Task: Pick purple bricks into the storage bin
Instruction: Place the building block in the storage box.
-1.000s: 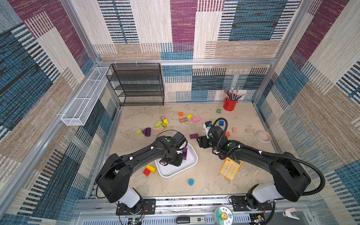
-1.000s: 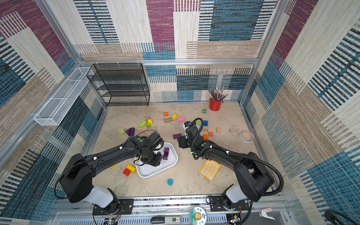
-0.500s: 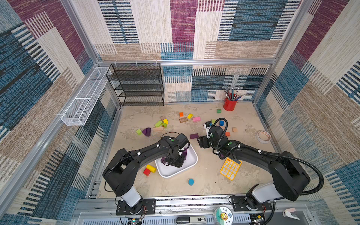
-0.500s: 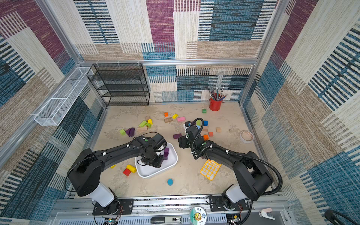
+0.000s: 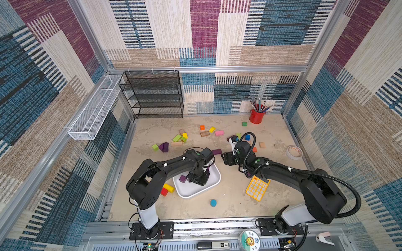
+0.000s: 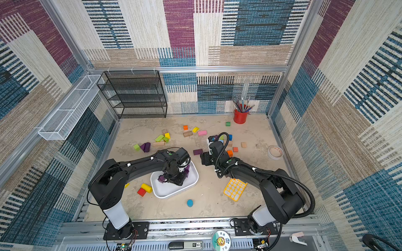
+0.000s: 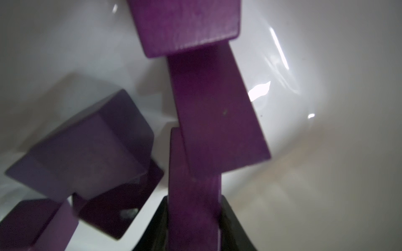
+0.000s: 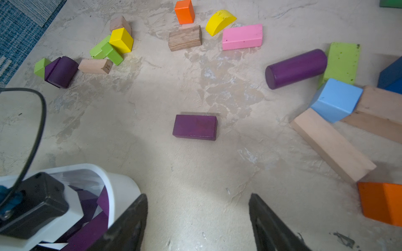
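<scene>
Purple bricks (image 7: pixel 87 147) already lie in the storage bin (image 5: pixel 191 190), which sits near the front of the table (image 5: pixel 228 202) — the left wrist view shows several loose ones on its white floor, a cube among them. My left pincer (image 7: pixel 193 217) is clenched on a thin purple bar (image 7: pixel 193 173), reaching down inside the bin. A longer purple brick (image 7: pixel 217 113) leans across that bar, and I cannot tell whether the bar's far end touches the bin floor. My right pincer (image 8: pixel 198 195) stands released, jaws well apart with nothing between them. It is near a corner of the bin and points at a purple oblong brick (image 8: pixel 195 127) lying flat and alone on the table. In both top views my left arm (image 5: pixel 174 165) covers most of the bin, so only one purple cube (image 5: pixel 182 178) and a few slivers show there. Close up, the nearest bricks are blurred. Out on the table a purple cylinder (image 8: pixel 295 68) lies against a lime slab (image 8: pixel 342 63) — from above it is half hidden behind my right arm (image 5: pixel 241 150). Two more purple pieces (image 8: pixel 62 71) sit against a lime cube (image 8: pixel 41 66) toward the left side.
</scene>
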### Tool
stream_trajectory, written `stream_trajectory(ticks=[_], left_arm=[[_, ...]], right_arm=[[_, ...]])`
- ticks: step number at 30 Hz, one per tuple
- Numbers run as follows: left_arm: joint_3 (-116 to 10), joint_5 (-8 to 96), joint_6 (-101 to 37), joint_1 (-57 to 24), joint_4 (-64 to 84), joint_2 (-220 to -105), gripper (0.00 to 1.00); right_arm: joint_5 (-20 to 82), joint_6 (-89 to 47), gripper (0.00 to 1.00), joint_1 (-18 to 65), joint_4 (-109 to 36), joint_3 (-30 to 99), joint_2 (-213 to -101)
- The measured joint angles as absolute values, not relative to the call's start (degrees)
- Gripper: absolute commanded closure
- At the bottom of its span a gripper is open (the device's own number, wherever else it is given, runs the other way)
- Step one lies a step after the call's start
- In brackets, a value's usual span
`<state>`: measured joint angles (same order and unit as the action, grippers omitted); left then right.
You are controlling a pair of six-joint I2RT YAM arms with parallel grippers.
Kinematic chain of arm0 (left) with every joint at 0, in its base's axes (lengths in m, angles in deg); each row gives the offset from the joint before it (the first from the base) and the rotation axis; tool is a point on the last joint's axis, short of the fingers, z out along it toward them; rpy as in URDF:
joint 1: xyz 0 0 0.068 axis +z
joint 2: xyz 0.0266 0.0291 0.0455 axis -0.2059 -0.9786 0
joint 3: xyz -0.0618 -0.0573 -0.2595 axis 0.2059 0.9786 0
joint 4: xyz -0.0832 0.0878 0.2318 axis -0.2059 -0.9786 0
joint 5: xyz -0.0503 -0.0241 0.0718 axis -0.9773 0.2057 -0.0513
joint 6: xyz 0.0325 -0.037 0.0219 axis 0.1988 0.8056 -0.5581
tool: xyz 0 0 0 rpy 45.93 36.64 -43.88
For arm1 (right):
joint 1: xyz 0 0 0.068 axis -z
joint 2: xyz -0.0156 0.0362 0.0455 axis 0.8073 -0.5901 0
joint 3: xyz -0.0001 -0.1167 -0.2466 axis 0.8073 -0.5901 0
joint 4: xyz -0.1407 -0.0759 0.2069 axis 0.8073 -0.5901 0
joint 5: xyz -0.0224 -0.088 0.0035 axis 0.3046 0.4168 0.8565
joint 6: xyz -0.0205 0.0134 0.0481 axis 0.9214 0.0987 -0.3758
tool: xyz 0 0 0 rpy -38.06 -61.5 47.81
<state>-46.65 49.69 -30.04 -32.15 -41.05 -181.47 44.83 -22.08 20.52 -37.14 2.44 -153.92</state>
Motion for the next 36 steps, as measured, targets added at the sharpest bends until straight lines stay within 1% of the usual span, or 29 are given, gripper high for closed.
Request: stream_trajectory(ticks=[9, 15, 25, 36], left_arm=[[-46.65, 49.91, -30.02, -32.17, -40.94, -182.28, 0.67], [-46.65, 50.17, -30.0, -32.17, -40.81, -182.35, 0.62], [-46.6, 51.75, -29.98, -32.26, -41.0, -178.81, 0.53], [-47.96, 57.21, -29.94, -32.21, -43.3, -172.64, 0.43]], right_arm=[[44.33, -22.05, 0.25, 20.54, -37.03, 2.22, -153.97], [43.78, -21.84, 0.25, 20.54, -37.01, 2.18, -153.88], [43.76, -21.49, 0.24, 20.54, -36.79, 2.07, -153.22], [43.91, -20.79, 0.24, 20.54, -36.77, 2.09, -151.24]])
